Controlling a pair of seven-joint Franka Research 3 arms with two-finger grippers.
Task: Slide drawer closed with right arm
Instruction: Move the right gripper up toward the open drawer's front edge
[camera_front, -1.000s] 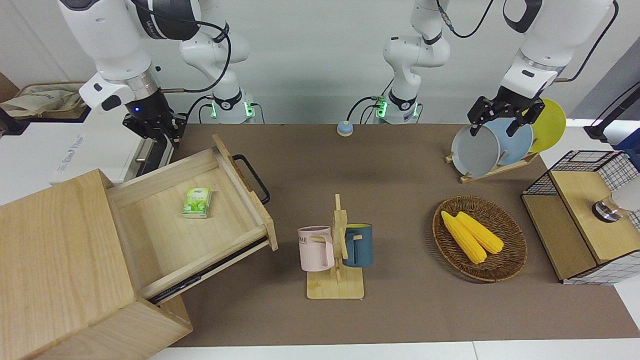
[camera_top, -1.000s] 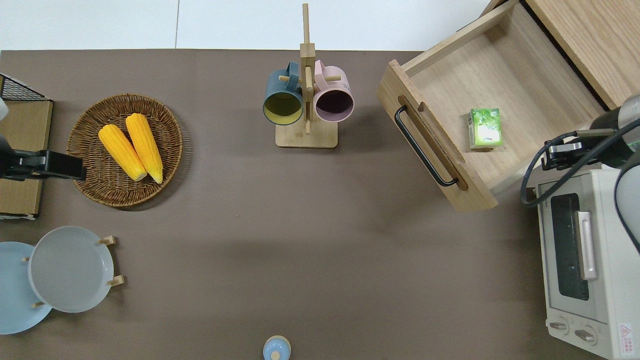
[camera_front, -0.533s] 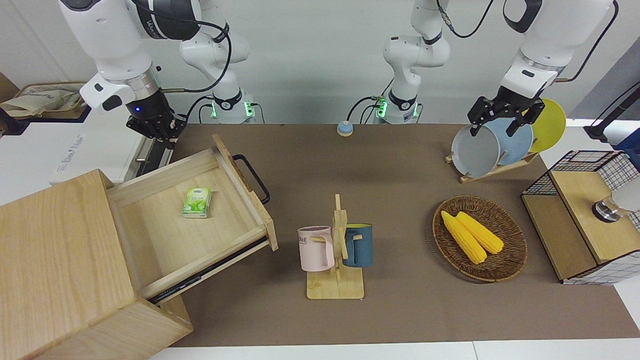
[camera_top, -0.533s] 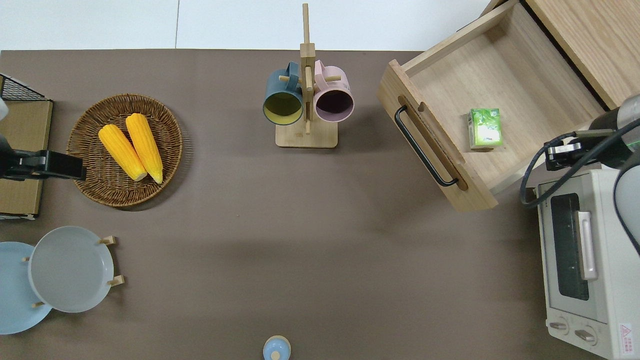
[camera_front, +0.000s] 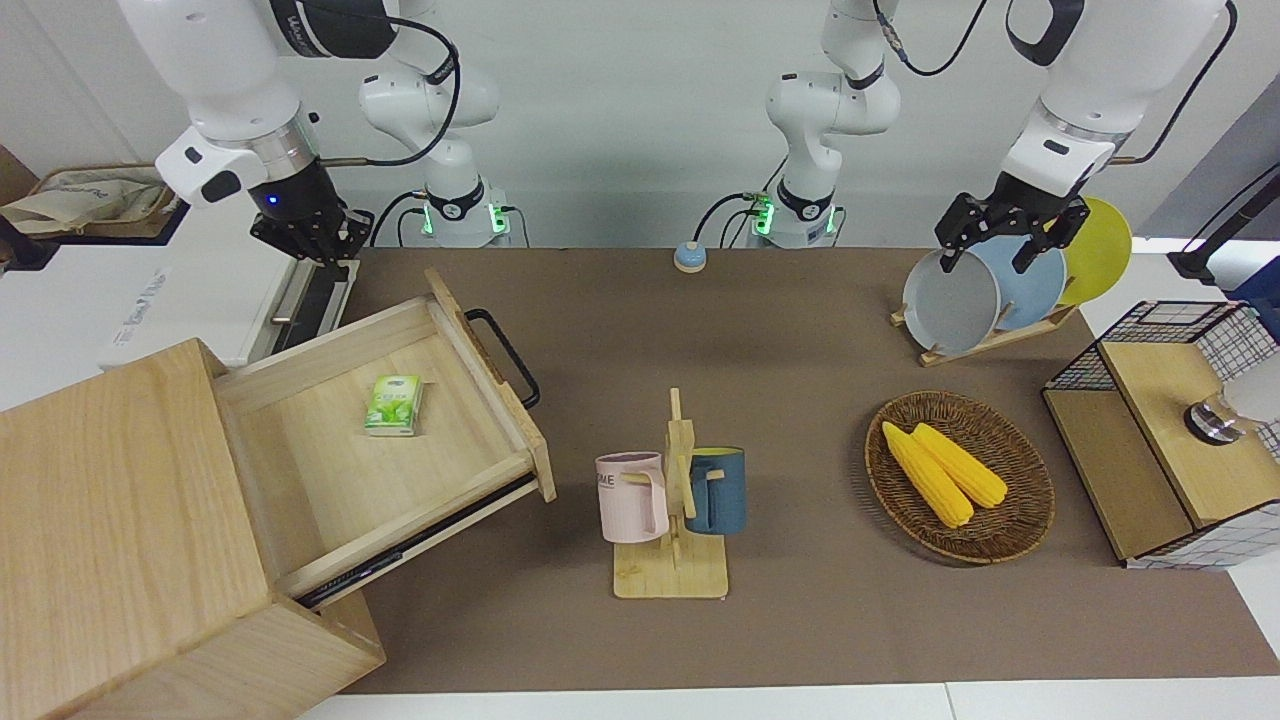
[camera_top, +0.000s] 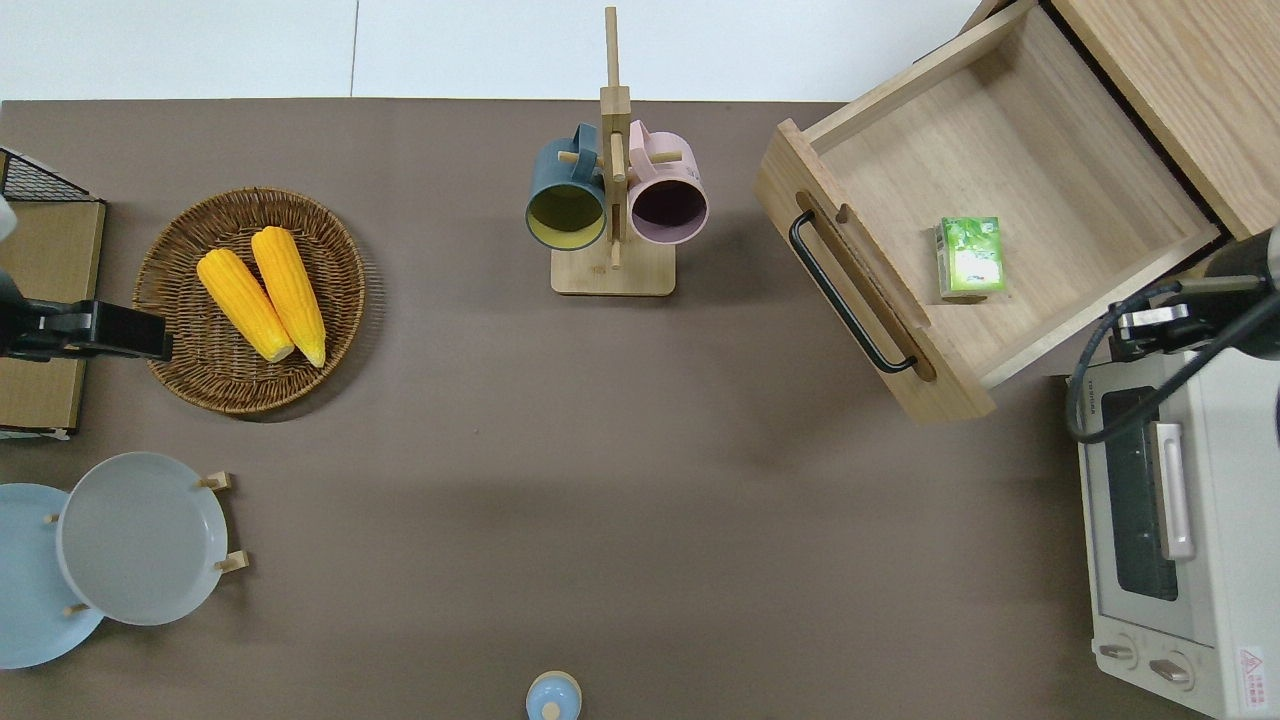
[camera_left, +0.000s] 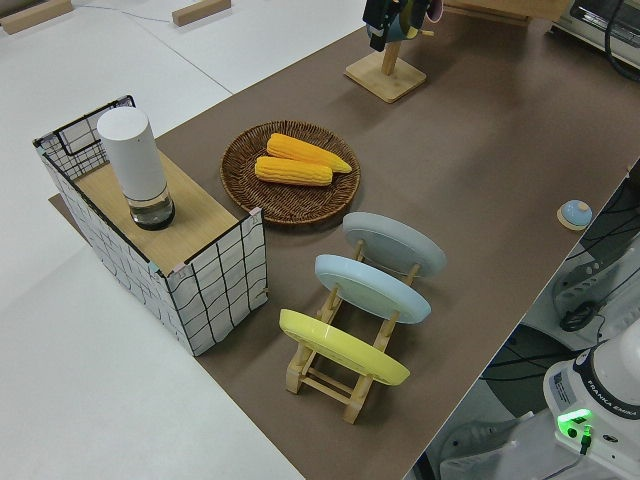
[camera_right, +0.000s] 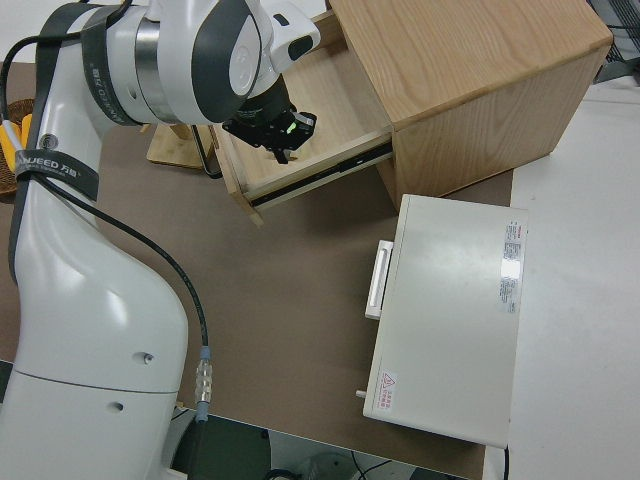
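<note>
The light-wood drawer (camera_front: 440, 430) stands pulled far out of the big cabinet (camera_front: 110, 500), and its black bar handle (camera_front: 505, 355) faces the middle of the table. A small green box (camera_front: 394, 404) lies inside it. In the overhead view the drawer (camera_top: 1050, 180) and its handle (camera_top: 850, 295) show at the right arm's end. My right gripper (camera_front: 310, 250), with its blue wrist light on, hangs in the air, touches nothing and holds nothing. In the overhead view the right gripper (camera_top: 1145, 328) is over the gap between the drawer's side wall and the white oven (camera_top: 1240, 500). My left arm is parked.
A mug rack (camera_front: 672, 500) with a pink and a blue mug stands mid-table, close to the drawer's front. A wicker basket (camera_front: 1030, 500) holds two corn cobs. There are also a plate rack (camera_front: 990, 290), a wire-mesh box (camera_front: 1170, 430) and a small blue knob (camera_front: 688, 258).
My right gripper has risen and drawn back from the drawer's side wall toward the oven and the robots. The drawer, the green box and the left arm have not moved.
</note>
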